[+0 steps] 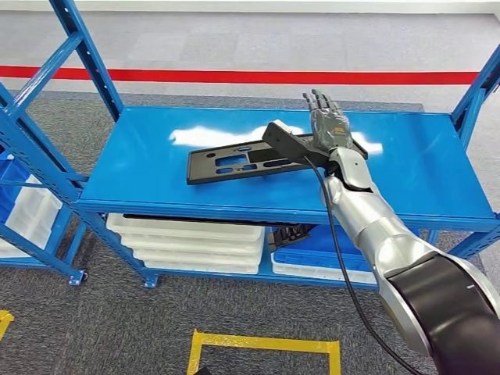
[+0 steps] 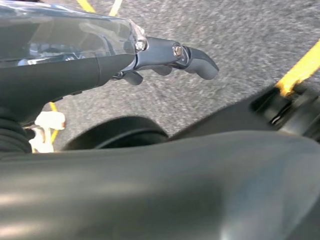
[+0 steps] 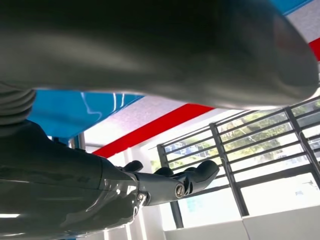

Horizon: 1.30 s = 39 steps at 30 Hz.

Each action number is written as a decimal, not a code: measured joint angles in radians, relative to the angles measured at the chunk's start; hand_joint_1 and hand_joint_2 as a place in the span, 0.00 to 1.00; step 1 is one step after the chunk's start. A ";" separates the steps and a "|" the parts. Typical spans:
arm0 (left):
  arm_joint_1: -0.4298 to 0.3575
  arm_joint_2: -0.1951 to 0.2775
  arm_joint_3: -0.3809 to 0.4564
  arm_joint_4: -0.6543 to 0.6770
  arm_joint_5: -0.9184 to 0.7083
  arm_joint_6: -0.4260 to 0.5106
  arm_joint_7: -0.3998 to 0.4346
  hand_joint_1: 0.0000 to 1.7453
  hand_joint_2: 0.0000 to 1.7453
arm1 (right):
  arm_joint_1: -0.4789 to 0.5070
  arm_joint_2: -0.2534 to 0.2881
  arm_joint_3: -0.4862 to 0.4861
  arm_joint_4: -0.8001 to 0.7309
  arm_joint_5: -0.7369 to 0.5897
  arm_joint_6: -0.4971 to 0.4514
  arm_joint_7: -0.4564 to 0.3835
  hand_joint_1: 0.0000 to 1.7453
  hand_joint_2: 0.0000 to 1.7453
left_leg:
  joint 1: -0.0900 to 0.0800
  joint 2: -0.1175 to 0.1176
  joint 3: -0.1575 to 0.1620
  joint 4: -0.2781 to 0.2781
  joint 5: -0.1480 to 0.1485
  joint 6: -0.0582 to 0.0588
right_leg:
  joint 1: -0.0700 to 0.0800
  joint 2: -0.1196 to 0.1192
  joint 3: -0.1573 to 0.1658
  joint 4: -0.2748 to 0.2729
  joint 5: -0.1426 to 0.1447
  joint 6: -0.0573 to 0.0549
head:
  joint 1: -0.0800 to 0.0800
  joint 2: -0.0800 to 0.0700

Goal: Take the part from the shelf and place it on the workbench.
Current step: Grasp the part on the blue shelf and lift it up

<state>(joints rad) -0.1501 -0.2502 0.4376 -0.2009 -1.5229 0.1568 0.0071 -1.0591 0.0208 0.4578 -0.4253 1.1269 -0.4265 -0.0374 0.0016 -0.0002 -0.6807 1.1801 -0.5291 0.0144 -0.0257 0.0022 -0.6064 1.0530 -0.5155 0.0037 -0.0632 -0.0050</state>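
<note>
1. We note the flat black slotted metal plate (image 1: 248,160) lying on the blue steel shelf (image 1: 148,168).
2. Right hand (image 1: 328,125) lies on the plate's raised end, fingers extended, nothing gripped.
3. Left hand (image 2: 166,56) hangs empty, fingers apart.
4. Advice: wrap the raised end firmly before lifting, keeping the plate level.

The part (image 1: 248,160) is lying mid-frame on the shelf (image 1: 412,168), the right hand (image 1: 327,129) sitting at its right end; trays (image 1: 188,244) are lying stacked underneath.

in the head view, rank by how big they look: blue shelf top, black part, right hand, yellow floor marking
1. blue shelf top
2. black part
3. yellow floor marking, partly cut off, so unsure against the part
4. right hand
</note>
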 joint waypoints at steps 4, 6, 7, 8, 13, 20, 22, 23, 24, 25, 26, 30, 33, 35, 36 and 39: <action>-0.001 0.000 0.000 0.000 0.000 0.000 0.000 0.00 0.00 | -0.004 0.003 0.000 0.000 0.001 0.001 0.000 0.00 0.00 | -0.014 -0.002 0.055 -0.125 0.044 0.024 | 0.001 0.001 -0.003 -0.003 -0.001 0.009 | 0.000 0.000; -0.002 0.000 0.000 0.000 0.000 0.000 0.000 0.00 0.00 | -0.005 0.003 0.000 0.000 0.002 0.001 0.000 0.00 0.00 | -0.012 -0.001 0.061 -0.141 0.043 0.029 | 0.001 0.000 -0.004 -0.002 -0.005 0.020 | 0.000 0.000; -0.002 0.000 0.000 0.000 0.000 0.000 0.000 0.00 0.00 | -0.007 0.003 0.000 -0.001 0.002 0.001 0.000 0.00 0.00 | -0.009 0.001 0.065 -0.149 0.045 0.031 | 0.002 -0.001 -0.008 0.011 -0.017 0.024 | 0.001 0.000; -0.002 -0.001 0.000 0.000 0.000 0.000 0.000 0.00 0.00 | -0.008 0.003 0.000 -0.001 0.002 0.001 0.000 0.00 0.00 | -0.006 0.002 0.069 -0.157 0.047 0.032 | 0.002 -0.001 -0.021 0.042 -0.039 0.026 | 0.001 0.000; 0.001 -0.002 0.000 0.000 0.000 0.000 0.000 0.00 0.00 | 0.000 0.002 0.000 0.002 0.002 0.002 0.000 0.00 0.00 | -0.005 0.002 0.071 -0.158 0.047 0.035 | 0.003 -0.001 -0.114 0.244 -0.108 0.031 | 0.001 0.000; 0.001 -0.002 0.000 0.000 0.000 0.000 -0.001 0.00 0.00 | -0.003 0.002 0.001 0.001 0.001 0.002 0.000 0.00 0.00 | -0.010 0.001 0.060 -0.138 0.038 0.016 | 0.006 0.001 -0.007 -0.001 0.003 0.015 | 0.000 0.000; 0.001 -0.002 0.000 0.000 0.000 0.001 -0.001 0.00 0.00 | -0.003 0.003 0.001 0.001 0.001 0.002 0.000 0.00 0.00 | -0.008 0.001 0.055 -0.124 0.024 0.009 | 0.002 0.001 -0.006 -0.002 0.005 0.007 | 0.000 0.000; 0.000 -0.002 0.000 0.000 0.000 0.001 -0.001 0.00 0.00 | -0.004 0.004 0.001 0.001 0.001 0.002 0.000 0.00 0.00 | -0.006 0.000 0.043 -0.095 0.004 0.002 | 0.000 0.000 -0.006 -0.003 0.006 0.003 | 0.000 0.000; 0.000 -0.002 0.000 0.000 0.000 0.001 -0.001 0.00 0.00 | -0.004 0.004 0.001 0.001 0.002 0.002 0.000 0.00 0.00 | -0.003 0.000 0.023 -0.046 -0.025 -0.005 | -0.002 -0.001 -0.005 -0.004 0.006 0.001 | 0.000 0.000; 0.000 -0.002 0.000 0.000 0.000 0.001 -0.001 0.00 0.00 | -0.004 0.004 0.001 0.001 0.002 0.002 0.000 0.00 0.00 | 0.000 0.000 -0.006 0.019 -0.057 -0.011 | -0.002 -0.002 -0.005 -0.003 0.005 -0.001 | 0.000 0.000; 0.000 -0.002 0.000 0.000 0.000 0.001 -0.001 0.00 0.00 | -0.004 0.004 0.001 0.001 0.002 0.002 0.000 0.00 0.00 | 0.003 0.000 -0.035 0.082 -0.081 -0.015 | -0.002 -0.002 -0.005 -0.003 0.005 -0.002 | 0.000 0.000; 0.001 -0.002 0.000 0.000 0.000 0.001 -0.001 0.00 0.00 | -0.002 0.005 0.002 0.001 0.001 0.002 0.000 0.00 0.00 | 0.004 0.000 -0.017 0.037 -0.018 -0.008 | -0.001 -0.001 0.000 -0.003 0.002 -0.002 | 0.000 0.000; 0.000 -0.001 0.000 0.000 0.000 0.002 -0.001 0.00 0.00 | -0.003 0.006 0.002 0.000 0.001 0.002 0.000 0.00 0.00 | -0.006 -0.002 0.052 -0.116 0.047 0.012 | 0.000 0.001 0.001 -0.004 -0.001 0.004 | 0.000 0.000; 0.000 -0.001 0.000 0.000 0.000 0.002 -0.001 0.00 0.00 | -0.002 0.006 0.002 0.000 0.001 0.002 -0.001 0.00 0.00 | -0.011 -0.003 0.057 -0.131 0.044 0.020 | -0.001 0.001 -0.002 -0.006 0.000 0.013 | 0.000 0.000; 0.000 -0.001 0.000 0.000 0.000 0.002 -0.001 0.00 0.00 | -0.001 0.006 0.002 0.000 0.000 0.002 -0.001 0.00 0.00 | -0.009 -0.002 0.060 -0.138 0.043 0.023 | -0.002 0.000 -0.002 -0.006 -0.002 0.019 | 0.000 0.000; 0.000 -0.003 0.000 0.000 0.000 0.003 -0.002 0.00 0.00 | -0.004 0.005 0.002 -0.002 -0.001 0.002 -0.001 0.00 0.00 | -0.002 0.002 0.070 -0.159 0.047 0.032 | -0.001 -0.001 -0.027 0.060 -0.051 0.029 | 0.001 0.000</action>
<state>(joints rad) -0.1506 -0.2529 0.4376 -0.2009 -1.5225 0.1596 0.0053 -1.0633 0.0258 0.4595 -0.4270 1.1262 -0.4247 -0.0381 -0.0001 0.0019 -0.6104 1.0211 -0.4821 0.0459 -0.0263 0.0013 -0.6339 1.1134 -0.5662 0.0326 -0.0624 -0.0050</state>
